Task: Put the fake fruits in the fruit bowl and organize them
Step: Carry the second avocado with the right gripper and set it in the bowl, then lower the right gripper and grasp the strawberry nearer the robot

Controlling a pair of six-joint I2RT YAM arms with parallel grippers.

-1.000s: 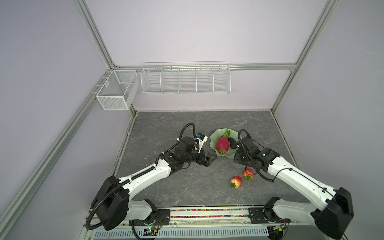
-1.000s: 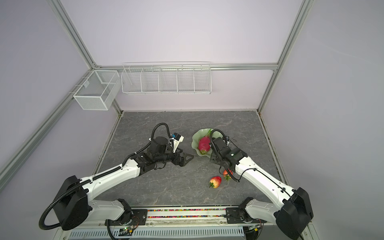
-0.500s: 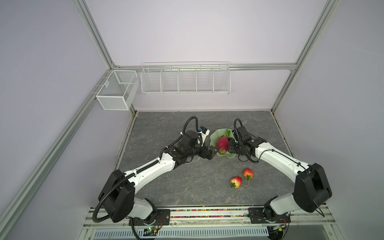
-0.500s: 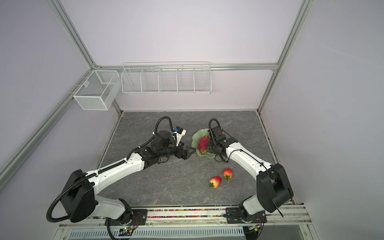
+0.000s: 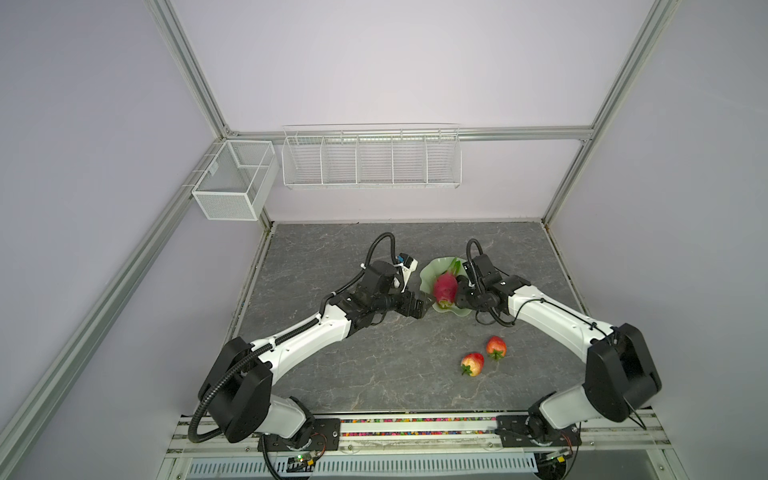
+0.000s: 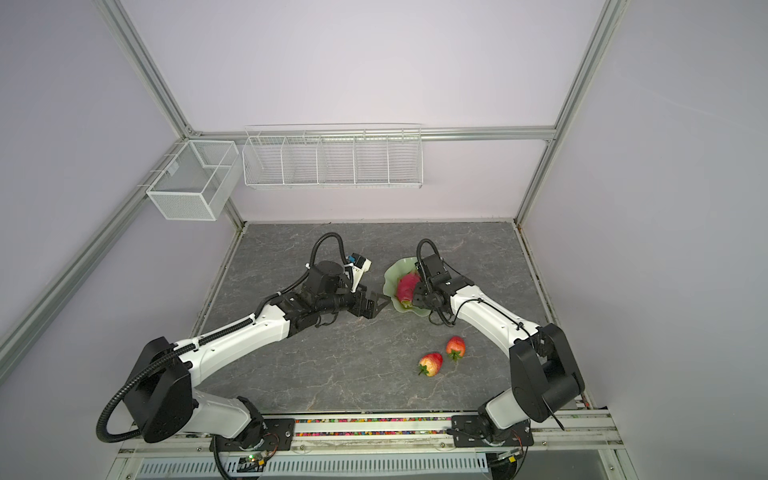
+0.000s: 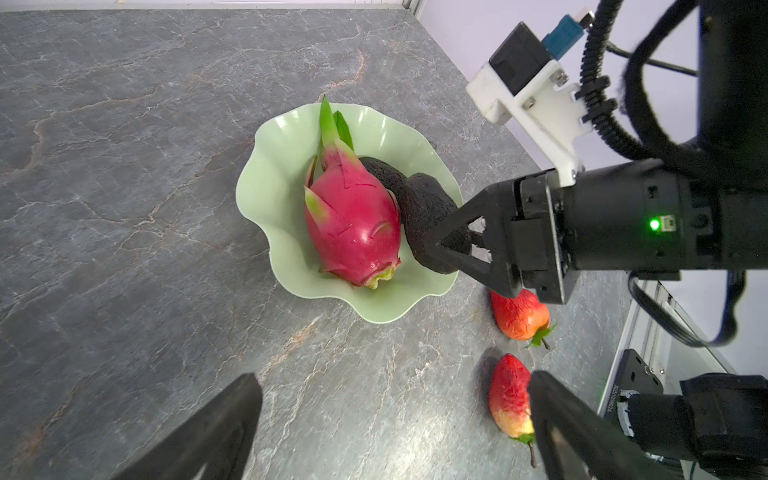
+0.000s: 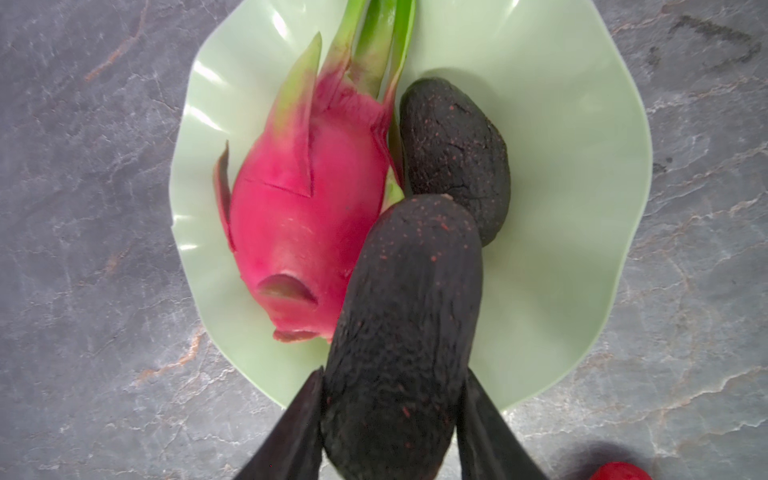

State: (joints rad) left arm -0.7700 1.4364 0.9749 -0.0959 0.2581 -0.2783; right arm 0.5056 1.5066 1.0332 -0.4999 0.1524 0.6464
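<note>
Near-right in the pale green scalloped bowl [image 8: 561, 208], the right gripper [image 8: 392, 374] clamps a dark bumpy avocado [image 8: 415, 311] lengthwise alongside the magenta dragon fruit [image 8: 299, 232]; the left gripper [image 7: 392, 378] gapes empty.

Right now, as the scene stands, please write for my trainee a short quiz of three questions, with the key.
1. How many strawberries lie on the table, outside the fruit bowl?
2. What does the right gripper hold? A: a strawberry. B: an avocado. C: nothing.
3. True or false: the left gripper is shut on a fruit.
Key: 1: two. 2: B. 3: false, its jaws stand open and hold nothing.
</note>
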